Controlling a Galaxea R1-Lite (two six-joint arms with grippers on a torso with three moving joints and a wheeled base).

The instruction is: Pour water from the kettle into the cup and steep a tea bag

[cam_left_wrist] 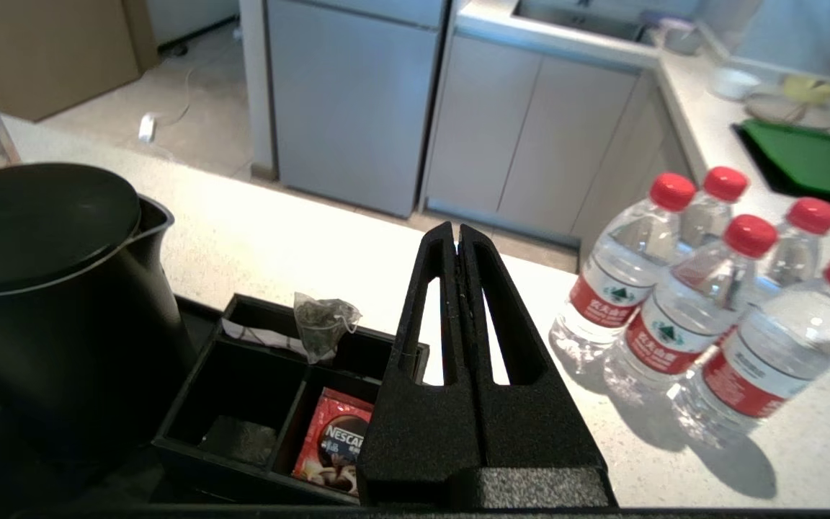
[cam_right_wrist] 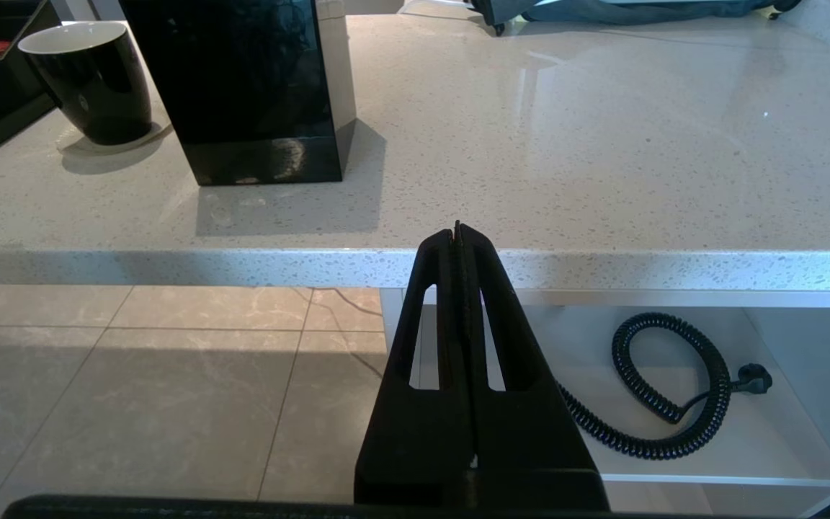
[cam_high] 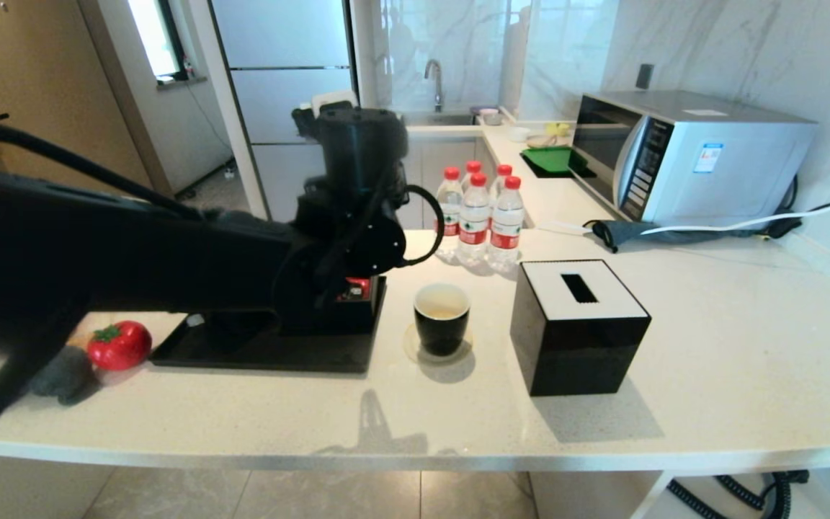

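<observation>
Now, the tea bag point(cam_left_wrist: 323, 322): light, limp, easily crushed, so pinch its top or string. It's propped in the back compartment of the black box point(cam_left_wrist: 242, 461), at two o'clock from the one kettle point(cam_left_wrist: 55, 303), which is heavy and best taken by its handle. One cup point(cam_high: 442, 317), five bottles point(cam_left_wrist: 710, 317). Left fingers point(cam_left_wrist: 457, 249) clenched, empty; right fingers point(cam_right_wrist: 457, 249) clenched above counter point(cam_right_wrist: 602, 144) height.

Left arm point(cam_high: 170, 252) over black tray point(cam_high: 264, 353); cup point(cam_high: 442, 317) beside tissue box point(cam_high: 577, 324)
</observation>
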